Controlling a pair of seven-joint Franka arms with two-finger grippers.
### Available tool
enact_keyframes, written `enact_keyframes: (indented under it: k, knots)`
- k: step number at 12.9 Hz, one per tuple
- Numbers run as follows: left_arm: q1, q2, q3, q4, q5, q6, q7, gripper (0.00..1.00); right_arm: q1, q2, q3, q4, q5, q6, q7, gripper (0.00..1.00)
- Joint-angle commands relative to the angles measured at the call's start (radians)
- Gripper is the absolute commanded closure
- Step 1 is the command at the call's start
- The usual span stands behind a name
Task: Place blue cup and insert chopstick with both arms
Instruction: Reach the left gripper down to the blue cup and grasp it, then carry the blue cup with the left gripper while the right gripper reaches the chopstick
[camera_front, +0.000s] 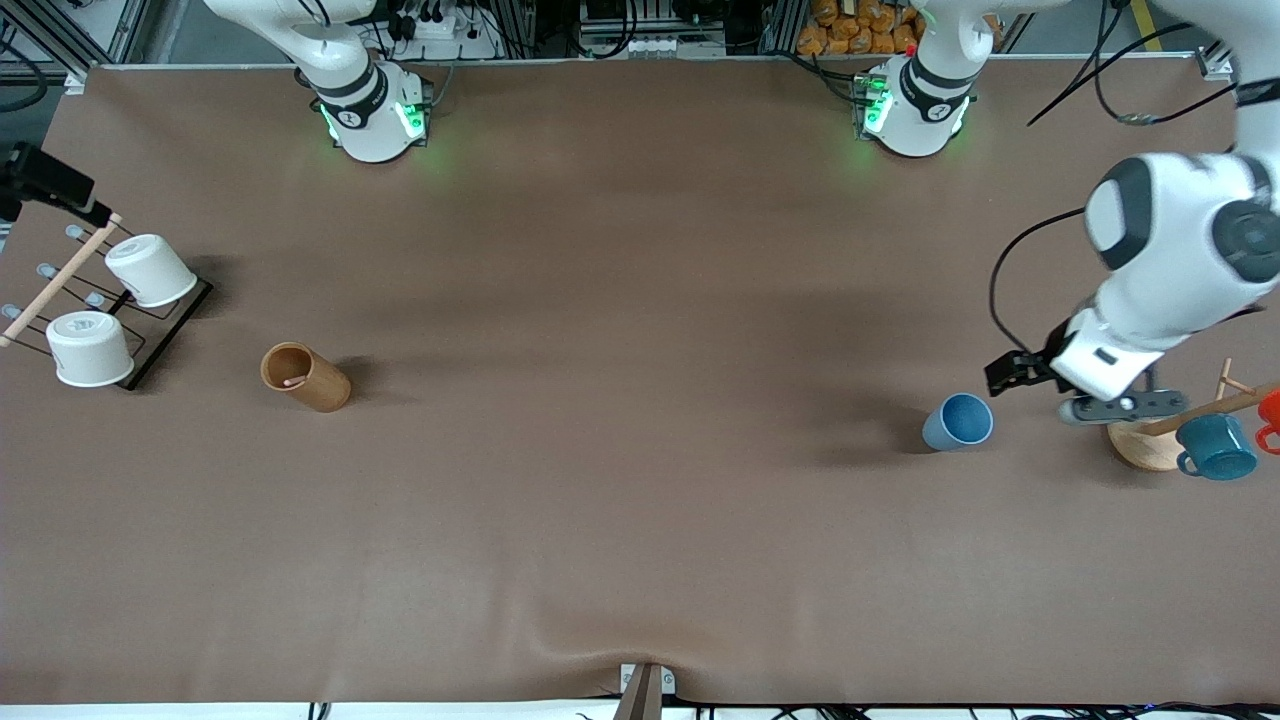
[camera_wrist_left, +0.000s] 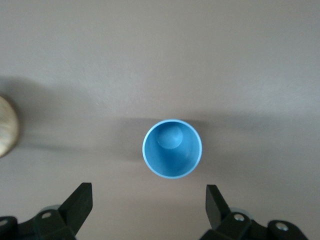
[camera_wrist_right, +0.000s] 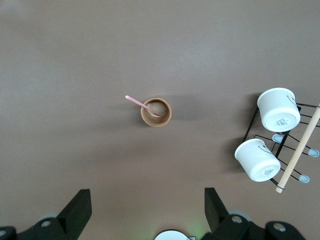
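Observation:
The blue cup (camera_front: 958, 422) stands upright on the brown table toward the left arm's end; the left wrist view looks down into its mouth (camera_wrist_left: 172, 148). My left gripper (camera_front: 1010, 373) hangs open and empty over the table right beside the cup, and its fingertips (camera_wrist_left: 82, 197) are clear of the rim. The pinkish chopstick (camera_wrist_right: 141, 105) leans in the brown wooden cylinder (camera_wrist_right: 156, 112), which stands toward the right arm's end (camera_front: 305, 377). My right gripper (camera_wrist_right: 147, 210) is open and empty, high above the table, and at the left edge of the front view.
A black wire rack (camera_front: 175, 335) with two white cups (camera_front: 150, 270) and a long wooden rod stands at the right arm's end. A mug tree with a round wooden base (camera_front: 1140, 447) and a teal mug (camera_front: 1215, 447) stands beside the blue cup.

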Motion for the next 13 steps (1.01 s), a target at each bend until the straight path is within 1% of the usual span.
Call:
enact_keyframes:
  k: [1, 2, 4, 7, 8, 9, 10, 12, 13]
  knots:
    - [0.004, 0.062, -0.004, -0.014, 0.012, 0.079, -0.019, 0.00, -0.020, 0.074, 0.006, 0.018, -0.009, 0.000, 0.007, 0.00]
    - [0.003, 0.091, -0.004, -0.014, 0.012, 0.093, -0.019, 0.00, -0.018, 0.106, 0.006, 0.023, -0.016, 0.011, 0.005, 0.00]
    - [0.006, 0.127, -0.004, -0.013, 0.013, 0.139, -0.017, 0.08, -0.019, 0.117, 0.008, 0.021, -0.042, 0.068, 0.004, 0.00]
    - [0.006, 0.162, -0.001, -0.005, 0.013, 0.171, -0.017, 0.18, -0.009, 0.131, 0.009, 0.009, -0.037, 0.057, 0.011, 0.00]
    - [0.006, 0.174, -0.001, -0.005, 0.013, 0.188, -0.017, 0.25, 0.003, 0.131, 0.015, 0.009, -0.025, 0.034, 0.022, 0.00]
    - [0.007, 0.184, 0.001, -0.005, 0.013, 0.197, -0.017, 0.37, 0.040, 0.128, 0.021, 0.011, -0.038, 0.022, 0.022, 0.00]
    - [0.013, 0.190, 0.001, -0.005, 0.013, 0.199, -0.019, 0.59, 0.054, 0.129, 0.021, 0.011, -0.043, 0.022, 0.022, 0.00]
    - [0.029, 0.201, -0.001, -0.003, 0.016, 0.210, -0.016, 0.98, 0.048, 0.129, 0.021, 0.009, -0.043, 0.019, 0.019, 0.00]
    - [0.029, 0.204, -0.002, -0.002, 0.016, 0.210, -0.017, 1.00, 0.039, 0.132, 0.020, 0.009, -0.043, 0.020, 0.016, 0.00]
